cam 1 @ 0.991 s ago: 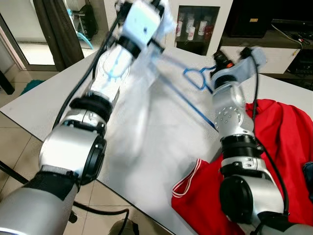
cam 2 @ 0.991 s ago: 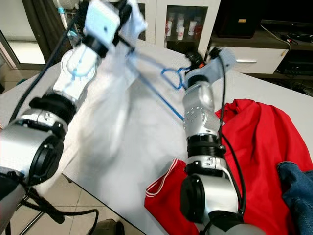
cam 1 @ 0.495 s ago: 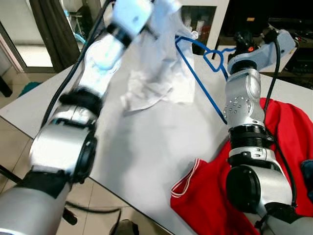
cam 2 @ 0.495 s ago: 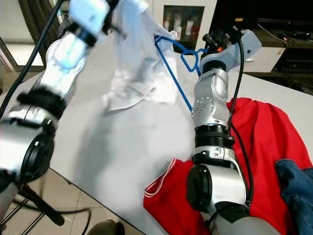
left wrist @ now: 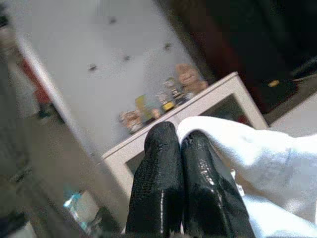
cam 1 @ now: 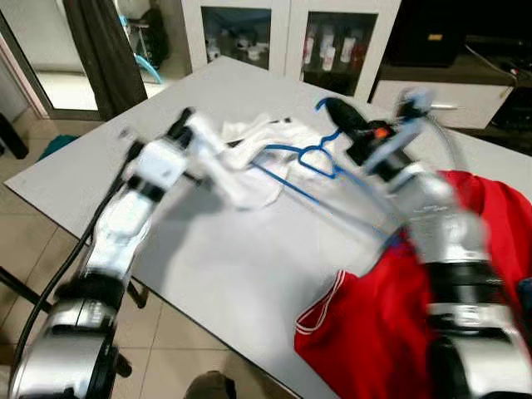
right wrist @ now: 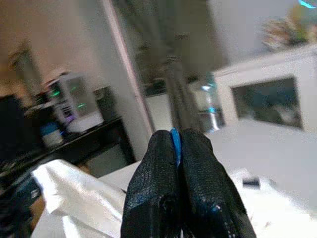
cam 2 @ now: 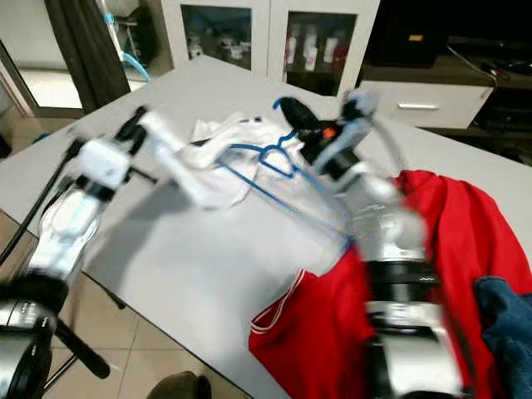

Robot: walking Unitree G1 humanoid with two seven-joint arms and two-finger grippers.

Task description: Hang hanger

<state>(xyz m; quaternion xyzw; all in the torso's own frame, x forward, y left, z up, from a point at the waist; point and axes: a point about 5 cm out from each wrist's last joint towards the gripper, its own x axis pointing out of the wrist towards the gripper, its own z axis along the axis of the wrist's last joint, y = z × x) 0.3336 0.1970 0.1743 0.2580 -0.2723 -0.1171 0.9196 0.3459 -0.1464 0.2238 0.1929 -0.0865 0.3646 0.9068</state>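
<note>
A blue wire hanger [cam 1: 309, 160] lies low over the grey table [cam 1: 224, 274], partly inside a white garment [cam 1: 253, 170] that rests crumpled on the tabletop. My left gripper [cam 1: 186, 123] is at the garment's left end, shut on a fold of the white cloth [left wrist: 233, 148]. My right gripper [cam 1: 332, 109] is at the hanger's hook, shut on it; a strip of the blue hanger [right wrist: 174, 141] shows between its fingers. Both arms are blurred.
A red garment [cam 1: 465, 274] is spread over the table's right side, with blue jeans [cam 2: 509, 328] at its right edge. A glass-door cabinet [cam 1: 324, 41] and a dark curtain [cam 1: 104, 50] stand behind. The table's front edge runs diagonally at lower left.
My left arm has come down from high up to just over the table. The white garment came down with it and now rests on the tabletop.
</note>
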